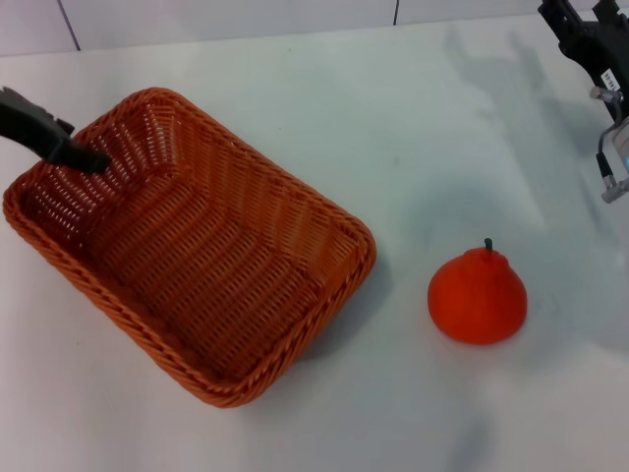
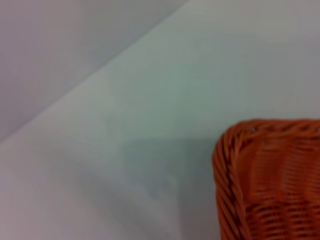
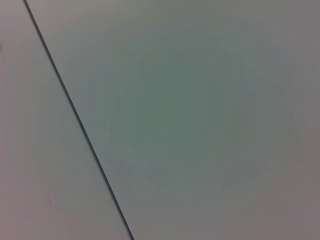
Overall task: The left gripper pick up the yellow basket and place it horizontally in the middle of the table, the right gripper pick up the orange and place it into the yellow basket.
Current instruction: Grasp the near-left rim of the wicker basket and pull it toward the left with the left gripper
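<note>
The basket (image 1: 360, 242), orange-brown wicker, lies diagonally on the left half of the white table. One of its corners also shows in the left wrist view (image 2: 226, 172). My left gripper (image 1: 86, 154) reaches in from the left edge, its black tip just inside the basket's far left wall near the rim. The orange (image 1: 479, 296) stands upright on the table to the right of the basket, apart from it, stem up. My right gripper (image 1: 588, 41) hangs at the far right top corner, well behind the orange and away from it.
The white table (image 1: 393, 118) runs back to a tiled wall. The right wrist view shows only a plain surface crossed by a dark seam (image 3: 75, 117).
</note>
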Tool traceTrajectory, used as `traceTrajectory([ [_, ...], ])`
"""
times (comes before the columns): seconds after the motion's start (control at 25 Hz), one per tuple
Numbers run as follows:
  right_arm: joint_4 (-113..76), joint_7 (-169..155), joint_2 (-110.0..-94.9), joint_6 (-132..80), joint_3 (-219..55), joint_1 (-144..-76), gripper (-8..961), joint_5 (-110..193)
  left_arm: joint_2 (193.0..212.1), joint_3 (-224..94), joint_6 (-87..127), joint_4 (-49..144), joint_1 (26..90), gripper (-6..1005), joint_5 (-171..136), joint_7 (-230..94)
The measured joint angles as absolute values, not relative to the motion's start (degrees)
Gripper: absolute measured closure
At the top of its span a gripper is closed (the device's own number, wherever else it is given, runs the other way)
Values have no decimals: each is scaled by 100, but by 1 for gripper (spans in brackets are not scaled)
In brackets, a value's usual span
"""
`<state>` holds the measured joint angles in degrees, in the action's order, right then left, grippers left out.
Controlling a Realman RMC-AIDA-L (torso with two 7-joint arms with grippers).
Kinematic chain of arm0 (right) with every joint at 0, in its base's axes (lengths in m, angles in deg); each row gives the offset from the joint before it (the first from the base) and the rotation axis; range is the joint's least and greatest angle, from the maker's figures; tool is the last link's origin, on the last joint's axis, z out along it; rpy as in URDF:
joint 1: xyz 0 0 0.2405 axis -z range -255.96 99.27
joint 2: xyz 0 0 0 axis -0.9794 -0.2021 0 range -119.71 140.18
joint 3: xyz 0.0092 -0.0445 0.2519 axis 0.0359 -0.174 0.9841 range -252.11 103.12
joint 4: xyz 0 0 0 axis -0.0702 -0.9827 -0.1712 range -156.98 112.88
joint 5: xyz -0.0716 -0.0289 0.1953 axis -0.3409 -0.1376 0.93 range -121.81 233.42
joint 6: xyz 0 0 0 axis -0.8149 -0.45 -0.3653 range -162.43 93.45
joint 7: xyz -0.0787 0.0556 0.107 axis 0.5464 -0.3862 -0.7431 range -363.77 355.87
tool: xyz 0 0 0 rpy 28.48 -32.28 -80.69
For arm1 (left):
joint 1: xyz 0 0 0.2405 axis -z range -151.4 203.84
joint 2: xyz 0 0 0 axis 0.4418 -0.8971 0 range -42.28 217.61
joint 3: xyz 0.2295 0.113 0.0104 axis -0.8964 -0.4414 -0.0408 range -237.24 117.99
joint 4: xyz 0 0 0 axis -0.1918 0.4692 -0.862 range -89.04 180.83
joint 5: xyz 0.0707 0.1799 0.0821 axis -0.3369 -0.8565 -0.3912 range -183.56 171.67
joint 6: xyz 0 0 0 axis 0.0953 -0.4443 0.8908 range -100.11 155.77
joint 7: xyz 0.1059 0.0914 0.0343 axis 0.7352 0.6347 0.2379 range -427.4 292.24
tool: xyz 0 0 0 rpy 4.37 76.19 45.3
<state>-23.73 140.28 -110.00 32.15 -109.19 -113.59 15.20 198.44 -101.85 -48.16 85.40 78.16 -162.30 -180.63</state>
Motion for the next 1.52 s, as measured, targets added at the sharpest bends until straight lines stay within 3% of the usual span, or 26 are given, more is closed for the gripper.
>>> traceTrajectory([
  [0.28,-2330,14027,-11000,3078,-10921,-11387,12,1533,19861,-10328,-4592,8188,7917,281,-16356,-18060],
  [0.84,-2319,14028,-11000,2759,-10921,-11479,11,1545,19866,-10287,-4822,8263,7972,622,-16331,-18053],
  [1.04,-2319,14028,-11000,2768,-10921,-11482,11,1547,19861,-9933,-5194,8639,7738,821,-15987,-17977],
  [1.32,-2318,14028,-10996,2755,-10921,-11495,11,1546,19724,-8841,-5871,8993,7121,830,-14912,-18094],
  [1.52,-2315,14028,-10991,2733,-10921,-11565,11,1541,19816,-8252,-5829,8982,6658,829,-14254,-18416],
])
